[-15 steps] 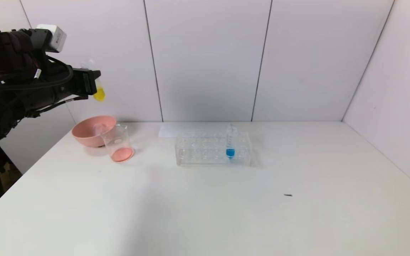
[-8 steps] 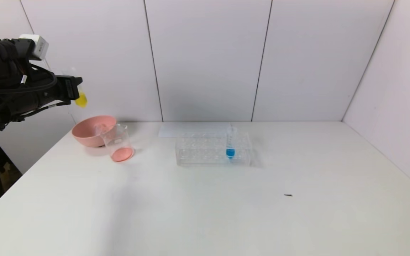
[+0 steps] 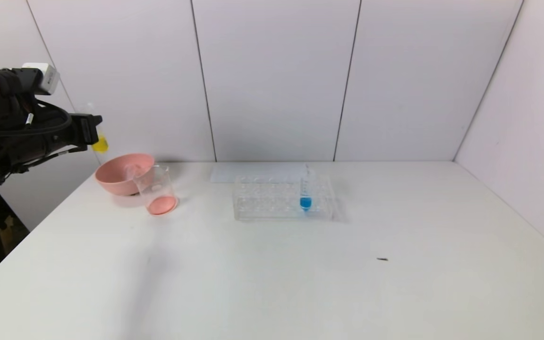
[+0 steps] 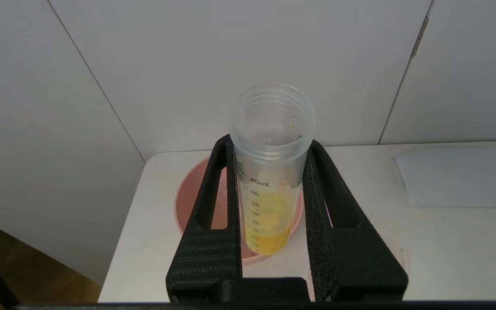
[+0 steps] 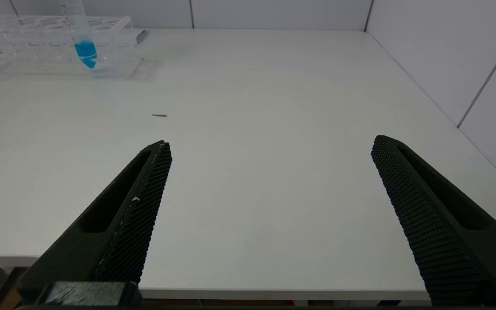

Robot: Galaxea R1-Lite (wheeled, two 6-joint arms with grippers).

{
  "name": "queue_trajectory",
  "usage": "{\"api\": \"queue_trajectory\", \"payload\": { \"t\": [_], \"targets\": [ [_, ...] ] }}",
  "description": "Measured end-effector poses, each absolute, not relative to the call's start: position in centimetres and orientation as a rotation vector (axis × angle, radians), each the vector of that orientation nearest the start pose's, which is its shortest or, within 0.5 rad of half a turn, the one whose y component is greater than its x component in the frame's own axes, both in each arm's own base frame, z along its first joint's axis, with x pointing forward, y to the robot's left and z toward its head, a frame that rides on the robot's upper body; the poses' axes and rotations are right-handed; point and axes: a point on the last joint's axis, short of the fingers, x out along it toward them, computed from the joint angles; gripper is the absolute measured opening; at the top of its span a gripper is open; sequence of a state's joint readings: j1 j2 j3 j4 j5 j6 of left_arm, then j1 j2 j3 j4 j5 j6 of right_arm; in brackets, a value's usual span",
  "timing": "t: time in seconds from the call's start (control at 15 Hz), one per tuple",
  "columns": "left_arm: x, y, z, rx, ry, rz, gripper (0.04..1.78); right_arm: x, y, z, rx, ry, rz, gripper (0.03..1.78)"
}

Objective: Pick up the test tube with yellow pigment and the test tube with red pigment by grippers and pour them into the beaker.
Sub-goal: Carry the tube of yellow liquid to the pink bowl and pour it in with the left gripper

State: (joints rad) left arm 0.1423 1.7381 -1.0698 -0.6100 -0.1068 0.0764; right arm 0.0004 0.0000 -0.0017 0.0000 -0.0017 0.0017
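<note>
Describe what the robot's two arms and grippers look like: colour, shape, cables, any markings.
The left gripper is matte black with two long tapering fingers, each with a slot-shaped cutout and a finely textured face. In the head view its arm is black and bulky, looped with black cables carrying small white tags, with a small white-grey box on top. The right gripper has the same black fingers with meshed inner pads.

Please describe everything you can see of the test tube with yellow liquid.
The yellow test tube is clear plastic with printed graduation marks and an open threaded mouth without a cap. Yellow liquid fills only its bottom part. It stands nearly upright, clamped between the two fingers of the left gripper, raised in the air above the pink bowl.
</note>
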Motion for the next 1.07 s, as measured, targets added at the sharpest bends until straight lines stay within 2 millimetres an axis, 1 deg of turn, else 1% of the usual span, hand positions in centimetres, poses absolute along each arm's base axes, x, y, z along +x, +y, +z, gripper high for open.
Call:
{"api": "queue_trajectory", "payload": {
  "t": [0.53, 1.07],
  "targets": [
    [34.0, 4.6, 21.7, 0.064, 0.093, 0.021, 0.44, -2.3, 0.0, 7.6, 0.001, -0.002, -0.002, 1.70],
    [34.5, 4.7, 20.3, 0.063, 0.104, 0.010, 0.44, -2.3, 0.0, 7.6, 0.001, -0.002, -0.002, 1.70]
  ]
}}
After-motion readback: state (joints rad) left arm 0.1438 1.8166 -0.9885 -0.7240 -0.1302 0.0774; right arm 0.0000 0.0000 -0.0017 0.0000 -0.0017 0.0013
